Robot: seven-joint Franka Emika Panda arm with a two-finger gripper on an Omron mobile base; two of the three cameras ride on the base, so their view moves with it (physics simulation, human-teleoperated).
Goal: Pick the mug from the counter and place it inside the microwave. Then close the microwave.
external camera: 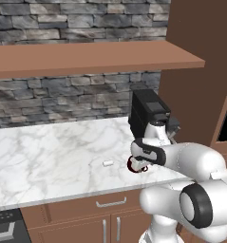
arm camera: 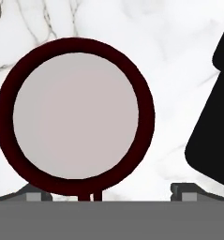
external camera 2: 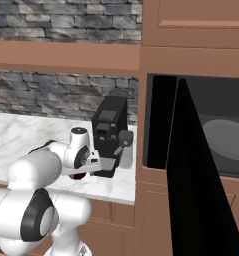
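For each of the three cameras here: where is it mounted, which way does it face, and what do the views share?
Left base view: behind-left of the arm, facing the counter, coffee machine; arm lower right.
Right base view: behind-right, facing the open microwave; arm lower left.
Hand view: on the hand, straight down into the mug; open gripper.
Shared: mug, counter, coffee machine.

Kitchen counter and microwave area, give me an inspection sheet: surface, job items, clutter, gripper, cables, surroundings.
Surface: white marble counter on wooden cabinets.
Job's things: dark red mug upright on the counter, pale inside empty; microwave door swung wide open, turntable bare.
Clutter: black coffee machine right beside the mug; tiny white object to the mug's left.
Gripper: gripper open, directly above the mug, holding nothing.
Cables: nothing seen.
Surroundings: stone wall, wooden shelf.
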